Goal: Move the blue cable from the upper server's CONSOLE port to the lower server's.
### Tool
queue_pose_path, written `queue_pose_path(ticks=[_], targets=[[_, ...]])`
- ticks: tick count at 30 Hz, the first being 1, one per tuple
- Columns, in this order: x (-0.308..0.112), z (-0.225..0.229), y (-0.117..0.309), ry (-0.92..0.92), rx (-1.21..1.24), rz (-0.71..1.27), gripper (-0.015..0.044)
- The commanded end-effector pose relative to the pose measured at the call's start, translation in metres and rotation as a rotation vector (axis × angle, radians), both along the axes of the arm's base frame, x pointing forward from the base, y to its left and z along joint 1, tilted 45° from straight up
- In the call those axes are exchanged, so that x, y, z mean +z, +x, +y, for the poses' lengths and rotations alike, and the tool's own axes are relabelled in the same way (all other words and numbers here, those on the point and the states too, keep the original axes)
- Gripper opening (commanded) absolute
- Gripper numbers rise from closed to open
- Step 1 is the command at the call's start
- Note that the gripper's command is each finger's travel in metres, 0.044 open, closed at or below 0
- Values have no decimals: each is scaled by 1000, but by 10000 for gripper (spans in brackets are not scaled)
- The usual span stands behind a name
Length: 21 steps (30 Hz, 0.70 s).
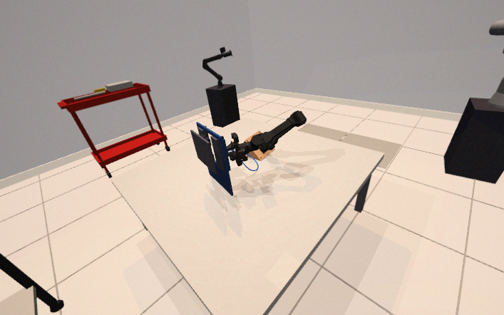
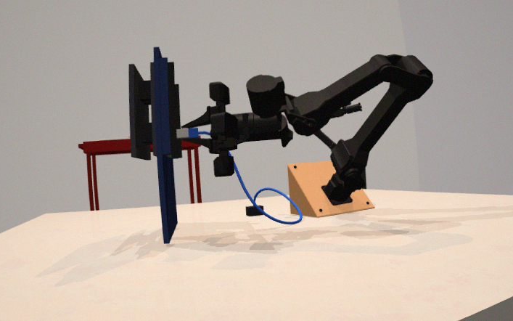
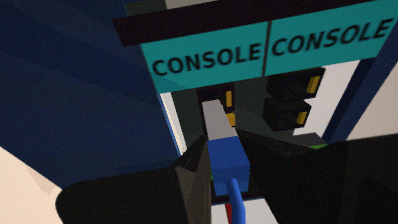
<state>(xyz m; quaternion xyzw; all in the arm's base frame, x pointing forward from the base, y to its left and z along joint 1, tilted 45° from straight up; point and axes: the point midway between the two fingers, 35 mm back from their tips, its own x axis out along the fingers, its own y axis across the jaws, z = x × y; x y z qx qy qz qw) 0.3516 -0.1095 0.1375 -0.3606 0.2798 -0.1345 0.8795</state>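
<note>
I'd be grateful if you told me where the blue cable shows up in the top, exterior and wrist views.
Top: a small loop just right of the blue panel's lower half, near the centre.
Exterior: the cable hangs below the gripper, looping mid-picture.
Wrist: bottom centre, leaving the plug.
Shared landmark: the blue panel.

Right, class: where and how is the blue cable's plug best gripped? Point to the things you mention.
Probably by the sides of its boxy blue rear (image 2: 193,132) (image 3: 228,155), coming from the cable side, straight toward the server panel (image 2: 162,107). The plug's grey front (image 2: 181,133) (image 3: 218,120) points at the ports, and the blue cable (image 2: 242,183) (image 3: 238,200) trails out behind.
</note>
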Motion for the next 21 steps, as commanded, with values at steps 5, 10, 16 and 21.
queue_pose_path(ticks=[5, 10, 16, 21], targets=[[3, -2, 5, -2, -2, -9, 0], [2, -2, 7, -2, -2, -9, 0], [2, -3, 10, -2, -2, -10, 0], [2, -3, 11, -2, -3, -10, 0]])
